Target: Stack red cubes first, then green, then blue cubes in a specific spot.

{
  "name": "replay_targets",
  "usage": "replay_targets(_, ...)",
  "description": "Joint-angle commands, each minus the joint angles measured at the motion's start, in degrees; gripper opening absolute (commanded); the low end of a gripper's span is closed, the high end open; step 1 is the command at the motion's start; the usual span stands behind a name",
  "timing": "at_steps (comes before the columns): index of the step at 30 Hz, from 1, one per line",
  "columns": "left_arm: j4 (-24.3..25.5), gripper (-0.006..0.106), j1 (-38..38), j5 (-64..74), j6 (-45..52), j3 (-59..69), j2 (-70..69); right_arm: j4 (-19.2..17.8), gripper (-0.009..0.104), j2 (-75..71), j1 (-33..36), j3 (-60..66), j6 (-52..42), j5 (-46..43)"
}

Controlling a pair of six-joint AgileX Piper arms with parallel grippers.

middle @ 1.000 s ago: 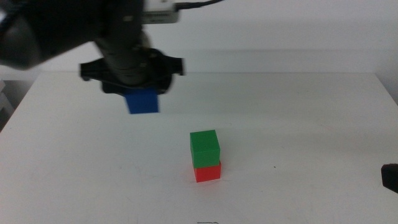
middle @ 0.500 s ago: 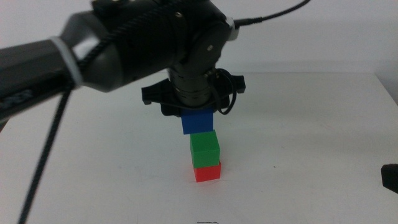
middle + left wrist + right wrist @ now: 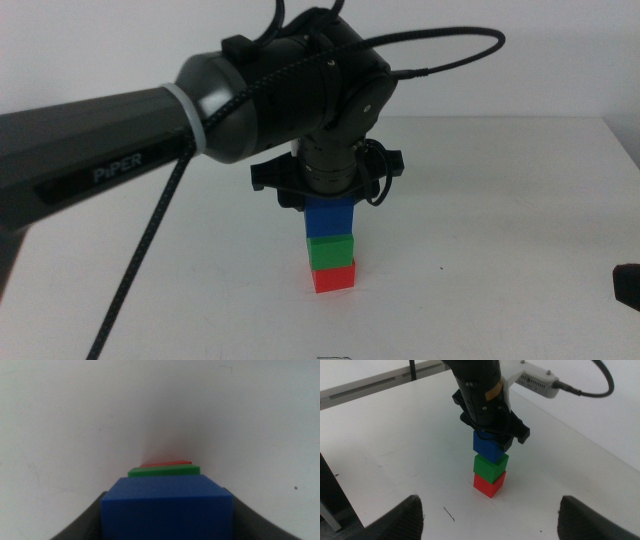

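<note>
Blue going on top!
I'm lowering the blue cube (image 3: pixel 329 218), clamped in my left gripper (image 3: pixel 329 205), onto green (image 3: pixel 331 251) over red (image 3: pixel 333 277), mid-table (image 3: pixel 520 200); half a second ago it was hovering higher. My right gripper (image 3: pixel 490 510) is waiting, spread wide.

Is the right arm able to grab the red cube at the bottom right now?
Probably not. The red cube sits under the green cube and blue cube, which the left gripper holds; the open right gripper waits off to the side.
</note>
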Motion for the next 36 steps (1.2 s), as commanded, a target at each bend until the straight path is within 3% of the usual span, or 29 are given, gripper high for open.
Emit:
replay_targets(1, 1.2, -0.002, -0.2, -2.1, -0.8, -1.9, -2.4, 0.1, 0.089, 0.2, -0.3, -1.3, -0.3, -4.0)
replay_targets(18, 1.1, -0.001, -0.2, -1.0, -1.4, -1.9, -0.8, 0.1, 0.089, 0.2, -0.3, -1.3, -0.3, -4.0)
replay_targets(23, 1.2, 0.005, -0.2, -0.9, -1.4, -1.9, -0.8, 0.1, 0.089, 0.2, -0.3, -1.3, -0.3, -4.0)
replay_targets(24, 1.2, 0.011, -0.2, -1.0, -1.4, -1.9, -0.8, 0.1, 0.089, 0.2, -0.3, -1.3, -0.3, -4.0)
replay_targets(25, 1.2, 0.032, -0.2, -1.6, -1.3, -1.9, -0.8, 0.1, 0.089, 0.2, -0.3, -1.3, -0.3, -4.0)
replay_targets(26, 1.2, 0.038, -0.2, -2.1, -1.3, -1.9, -0.8, 0.1, 0.089, 0.2, -0.3, -1.3, -0.3, -4.0)
replay_targets(33, 2.1, 0.055, -0.2, -2.9, -1.2, -1.9, -0.8, 0.1, 0.089, 0.2, -0.3, -1.3, -0.3, -4.0)
replay_targets(34, 1.8, 0.067, -0.2, -2.9, -0.5, -1.9, -0.8, 0.1, 0.089, 0.2, -0.3, -1.3, -0.3, -4.0)
replay_targets(36, 1.8, 0.072, -0.2, -2.9, -0.3, -1.9, -0.8, 0.1, 0.089, 0.2, -0.3, -1.3, -0.3, -4.0)
